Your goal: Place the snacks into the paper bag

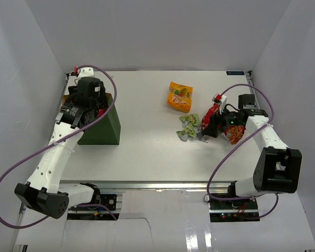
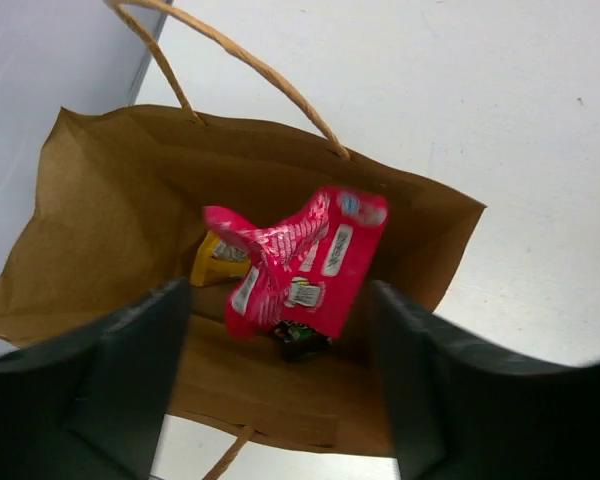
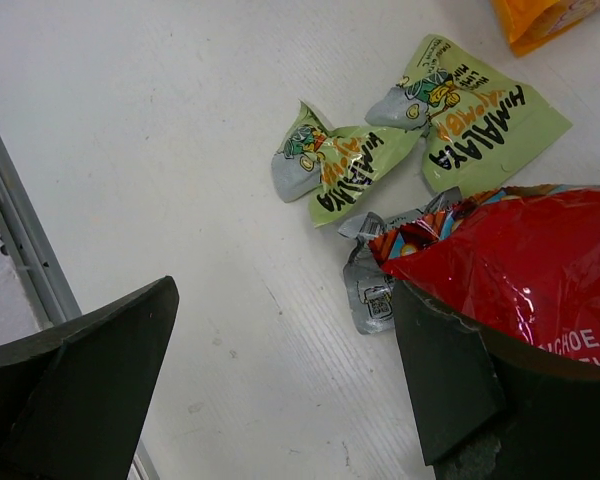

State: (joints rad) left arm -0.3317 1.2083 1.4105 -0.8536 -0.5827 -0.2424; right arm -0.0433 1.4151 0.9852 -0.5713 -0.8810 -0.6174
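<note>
Red crinkly foil fills the lower right of the right wrist view. Our right gripper stands wide open, holding nothing, and the red chip bag lies against the finger at the frame's right. In the top view the bag's long axis runs upper left to lower right beneath this gripper, so we judge the right arm nearer. A silver sachet peeks from under its edge, with green sachets just beyond. At far left, our left gripper hangs open over the paper bag, with a pink packet loose inside.
</note>
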